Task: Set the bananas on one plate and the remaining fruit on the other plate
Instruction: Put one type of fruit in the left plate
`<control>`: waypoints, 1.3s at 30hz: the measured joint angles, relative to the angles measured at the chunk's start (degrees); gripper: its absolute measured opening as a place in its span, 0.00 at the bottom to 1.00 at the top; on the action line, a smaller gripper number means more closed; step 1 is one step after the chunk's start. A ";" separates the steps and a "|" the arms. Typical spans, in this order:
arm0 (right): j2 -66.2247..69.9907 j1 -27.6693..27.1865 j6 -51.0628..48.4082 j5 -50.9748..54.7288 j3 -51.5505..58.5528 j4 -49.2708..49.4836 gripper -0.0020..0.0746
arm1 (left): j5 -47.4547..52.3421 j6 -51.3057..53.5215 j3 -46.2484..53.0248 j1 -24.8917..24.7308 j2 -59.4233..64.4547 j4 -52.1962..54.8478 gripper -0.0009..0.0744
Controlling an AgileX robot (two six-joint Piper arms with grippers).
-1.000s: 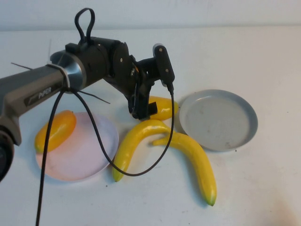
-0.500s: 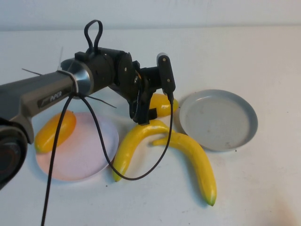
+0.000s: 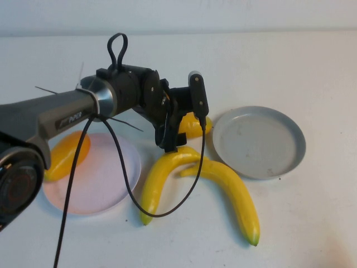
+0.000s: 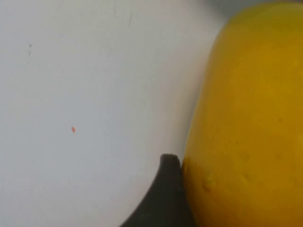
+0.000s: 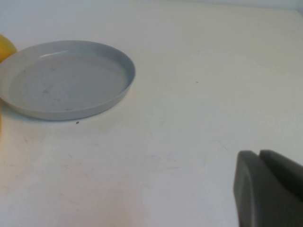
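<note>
Closest to me are the two bananas (image 3: 184, 176) lying bare on the table, crossing each other near their upper ends, between the pink plate (image 3: 111, 184) and the grey plate (image 3: 259, 142). Neither is on a plate yet. One of the mango-type fruits, the orange one (image 3: 62, 153), sits on the pink plate's left rim, so that half looks done.

A bit further back is my left gripper (image 3: 174, 139), pointed down right at the second mango fruit (image 3: 192, 124), which sits just behind the bananas and just beside the grey plate. In the left wrist view that fruit (image 4: 246, 118) fills the right part of the frame with one dark fingertip (image 4: 165, 194) touching its side. My fingers look apart, but I can't tell if they're clamped on it though, honestly.

My right gripper (image 5: 267, 189) is parked off past the grey plate (image 5: 66, 78), not visible from above, fingers look together.

What worries me: this fruit is glossy and rounded, so a one-sided or shallow pinch could squirt it out and roll it onto the grey plate. Also my cable (image 3: 162, 206) droops over a banana and might drag it
</note>
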 joint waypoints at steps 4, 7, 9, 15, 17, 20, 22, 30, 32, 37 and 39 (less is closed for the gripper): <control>0.00 0.00 0.00 0.00 0.00 0.00 0.00 | -0.10 0.11 0.00 0.00 0.09 0.00 0.70; 0.00 0.00 0.00 0.00 0.00 0.00 0.00 | -0.10 0.11 0.00 0.00 0.09 -0.04 0.70; 0.00 0.00 0.00 0.00 0.00 0.00 0.00 | 0.96 -0.54 0.00 0.00 -0.44 -0.64 0.70; 0.00 0.00 0.00 0.00 0.00 0.00 0.00 | 9.29 -13.22 -1.06 0.00 -7.60 -2.44 0.70; 0.00 0.00 0.00 0.00 0.00 0.00 0.00 | 12.56 -21.94 -1.64 0.00 -10.90 -1.98 0.70; 0.00 0.00 0.00 0.00 0.00 0.00 0.00 | 18.61 -37.47 -1.93 0.00 -15.71 -0.69 0.70; 0.00 0.00 0.00 0.00 0.00 0.00 0.00 | 22.59 -46.32 -2.02 0.00 -17.88 0.98 0.70; 0.00 0.00 0.00 0.00 0.00 0.00 0.00 | 37.77 -57.75 -2.02 0.11 -21.05 10.77 0.70; 0.00 0.00 0.00 0.00 0.00 0.00 0.00 | 38.37 -58.20 -1.60 0.11 -22.02 11.13 0.70; 0.00 0.00 0.00 0.00 0.00 0.00 0.00 | 36.40 -59.59 7.13 0.11 -28.46 15.16 0.70; 0.00 0.00 0.00 0.00 0.00 0.00 0.00 | 32.93 -60.08 13.62 0.11 -31.27 17.21 0.70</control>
